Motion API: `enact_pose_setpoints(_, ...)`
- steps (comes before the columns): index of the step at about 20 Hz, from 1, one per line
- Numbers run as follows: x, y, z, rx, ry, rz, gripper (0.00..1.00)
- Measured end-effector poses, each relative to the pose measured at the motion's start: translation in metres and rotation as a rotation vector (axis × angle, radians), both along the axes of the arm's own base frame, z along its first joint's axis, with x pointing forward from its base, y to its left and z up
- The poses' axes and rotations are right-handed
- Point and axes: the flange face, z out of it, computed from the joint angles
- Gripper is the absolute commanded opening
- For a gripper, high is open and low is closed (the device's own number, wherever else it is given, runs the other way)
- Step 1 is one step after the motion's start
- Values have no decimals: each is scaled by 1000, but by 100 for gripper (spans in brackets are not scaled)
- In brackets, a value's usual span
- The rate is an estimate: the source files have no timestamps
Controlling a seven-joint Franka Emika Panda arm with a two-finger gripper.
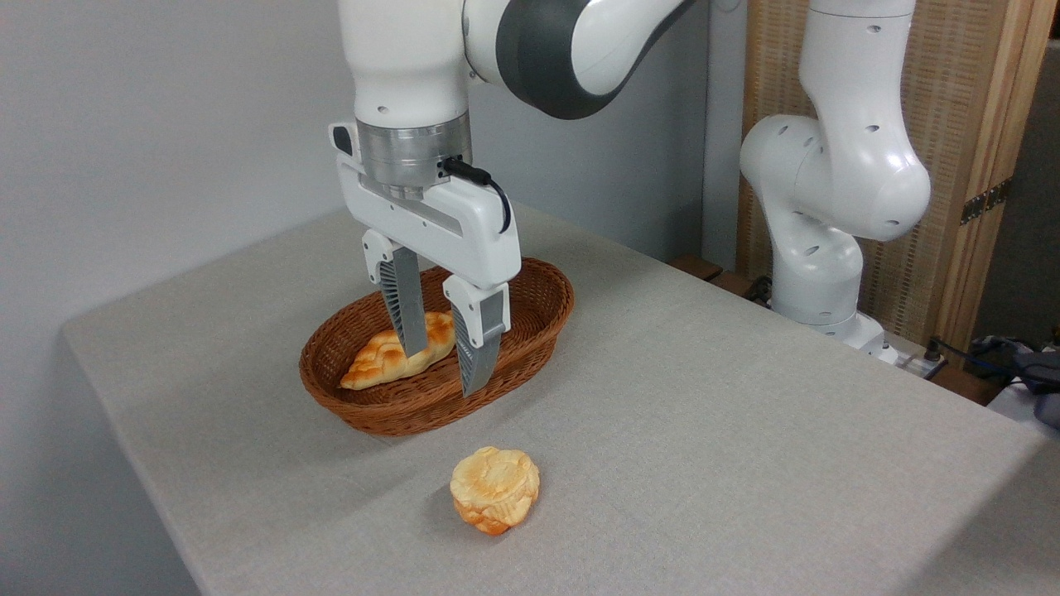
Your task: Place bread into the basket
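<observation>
A: Where's the bread rn?

B: Small round golden-orange bun w/ lumpy flower-like top (494, 488) sits alone on the grey cloth-covered surface (745, 463), in front of the oval brown woven wicker basket (546, 310), clear of its rim, not touching. Tilted a bit, top turned toward cam.

A: How will it handle?

B: Prob light and fairly stiff, looks like a model bun w/ a glossy crust, so maybe a bit slippery. Lumpy top is poor purchase; I'd pinch across the sides, mid-height, below the top's overhang. The tilt means the claw may need to angle or it could roll.

A: Claw?

B: White two-finger claw (443, 352) hangs over the basket, fingers spread apart, holding nothing, tips about at rim level or just above, hard to say. Behind one finger, inside the basket, lies a long pointed braided bread (373, 364) at the left end.

A: Room?

B: Bare cloth all round the bun. Basket is nearer the bun than any surface edge in view is, so don't nudge it that way. Right half of basket is free for the drop. Robot base (828, 273) stands beyond the basket, far right, well apart.
</observation>
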Motion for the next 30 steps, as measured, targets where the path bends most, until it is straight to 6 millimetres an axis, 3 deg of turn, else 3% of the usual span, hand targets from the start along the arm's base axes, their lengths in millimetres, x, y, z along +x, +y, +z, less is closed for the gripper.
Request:
enact_pose_setpoints(19, 2, 11, 5, -3, -10, 20, 100)
enact_pose_setpoints(30, 10, 53, 5, -7, -80, 79, 100)
